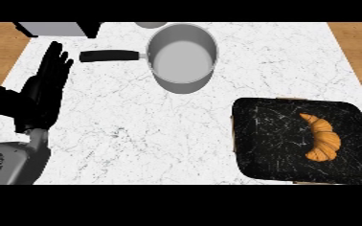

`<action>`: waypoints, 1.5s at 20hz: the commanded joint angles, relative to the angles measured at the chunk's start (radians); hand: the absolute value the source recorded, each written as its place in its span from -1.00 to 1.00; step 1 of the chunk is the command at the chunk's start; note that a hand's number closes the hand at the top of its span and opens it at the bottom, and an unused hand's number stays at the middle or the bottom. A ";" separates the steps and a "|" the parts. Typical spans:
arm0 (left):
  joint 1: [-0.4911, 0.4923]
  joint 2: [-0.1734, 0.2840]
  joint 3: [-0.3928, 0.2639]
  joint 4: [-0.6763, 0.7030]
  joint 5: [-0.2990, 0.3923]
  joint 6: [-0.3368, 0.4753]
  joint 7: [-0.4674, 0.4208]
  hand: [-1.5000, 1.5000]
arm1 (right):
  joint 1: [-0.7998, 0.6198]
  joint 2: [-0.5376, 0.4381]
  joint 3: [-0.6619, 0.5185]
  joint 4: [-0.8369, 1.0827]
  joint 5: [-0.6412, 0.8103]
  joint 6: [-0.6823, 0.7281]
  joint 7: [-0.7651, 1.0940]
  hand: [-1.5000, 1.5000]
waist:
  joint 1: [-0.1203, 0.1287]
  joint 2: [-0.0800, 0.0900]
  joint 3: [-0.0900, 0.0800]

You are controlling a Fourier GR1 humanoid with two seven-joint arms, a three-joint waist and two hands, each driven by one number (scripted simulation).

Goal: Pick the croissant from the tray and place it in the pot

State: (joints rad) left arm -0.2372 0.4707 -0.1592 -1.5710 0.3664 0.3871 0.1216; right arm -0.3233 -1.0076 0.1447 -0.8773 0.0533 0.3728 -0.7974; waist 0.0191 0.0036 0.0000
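Currently the croissant point(323, 137) lies on the black tray point(272, 139) at the lower right of the white marble surface point(141, 124), toward the tray's right side. Well apart, near the far edge, stands the grey pot point(182, 57), its black handle point(108, 55) pointing left. At the left edge the left hand point(44, 93) rests with fingers straight and wide, holding nothing
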 commanded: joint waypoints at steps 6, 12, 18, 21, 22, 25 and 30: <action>0.043 -0.025 0.007 -0.009 -0.030 -0.008 -0.015 0.00 | -0.001 -0.002 0.175 -0.228 0.184 0.068 0.207 -1.00 | -0.017 -0.005 -0.001; 0.108 -0.038 0.056 -0.062 -0.056 -0.055 -0.015 0.00 | 0.055 0.041 0.100 -0.302 0.211 0.117 0.272 -1.00 | -0.020 -0.005 -0.001; 0.010 -0.036 0.102 -0.059 -0.068 -0.077 0.094 0.00 | 0.083 0.147 0.088 -0.345 0.289 0.099 0.376 -1.00 | -0.018 -0.004 0.000; -0.018 -0.062 0.105 -0.037 -0.092 -0.048 0.119 0.00 | 0.136 0.120 0.082 -0.339 0.364 0.059 0.348 -1.00 | -0.024 -0.004 0.000; 0.055 -0.087 0.107 0.003 -0.090 -0.101 0.010 0.00 | 0.144 0.110 0.058 -0.341 0.368 0.070 0.345 -1.00 | -0.023 -0.004 0.000; -0.002 -0.094 0.106 -0.019 -0.119 -0.079 0.098 0.00 | 0.127 0.176 0.056 -0.369 0.412 0.070 0.424 -1.00 | -0.022 -0.004 0.000; -0.051 -0.130 0.143 0.007 -0.145 -0.098 0.095 0.00 | 0.067 0.224 0.021 -0.226 0.495 0.075 0.292 -1.00 | -0.017 -0.002 0.000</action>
State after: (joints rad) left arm -0.2222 0.3746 -0.0284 -1.6033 0.2471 0.2813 0.2000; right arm -0.2139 -0.8252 0.1815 -1.1715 0.4927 0.4517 -0.4655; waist 0.0006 0.0000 0.0000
